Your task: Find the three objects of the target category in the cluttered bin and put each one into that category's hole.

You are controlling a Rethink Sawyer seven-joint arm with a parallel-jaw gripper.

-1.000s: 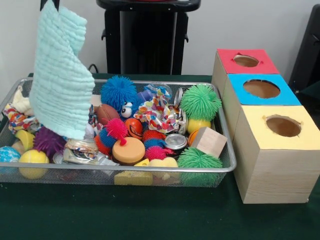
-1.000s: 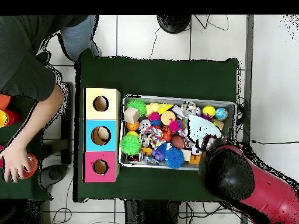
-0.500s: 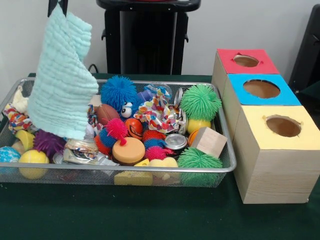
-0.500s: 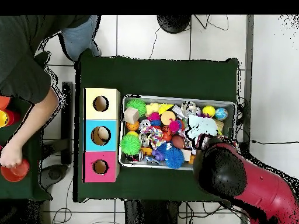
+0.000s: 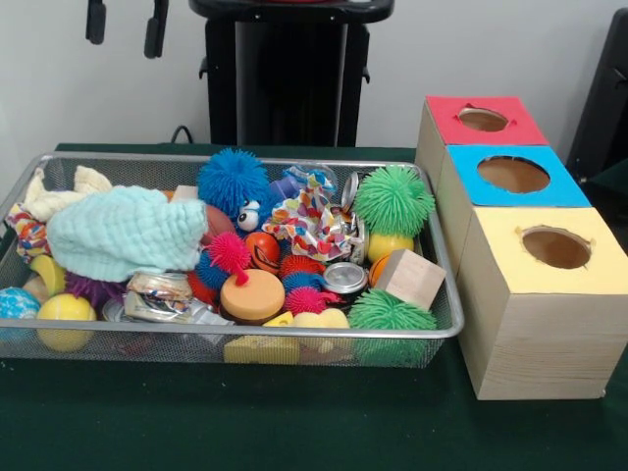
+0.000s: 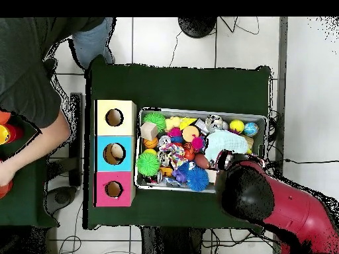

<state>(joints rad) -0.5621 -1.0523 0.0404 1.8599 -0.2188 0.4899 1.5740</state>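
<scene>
The silver wire mesh bin is full of toys; it also shows in the overhead view. A mint green cloth lies crumpled on the toys in its left part, and shows in the overhead view too. My gripper hangs open and empty high above the cloth, at the picture's top edge. In the overhead view the arm hides the gripper. The round hole in the yellow-topped wooden box is empty and stands right of the bin; it shows in the overhead view.
A blue-topped box and a red-topped box stand behind the yellow one. The bin holds a blue spiky ball, green spiky balls, a wooden block and a tin. A person stands beside the table.
The cloth hung from my shut gripper above the bin's left part. The gripper has opened and the cloth has dropped onto the toys.
</scene>
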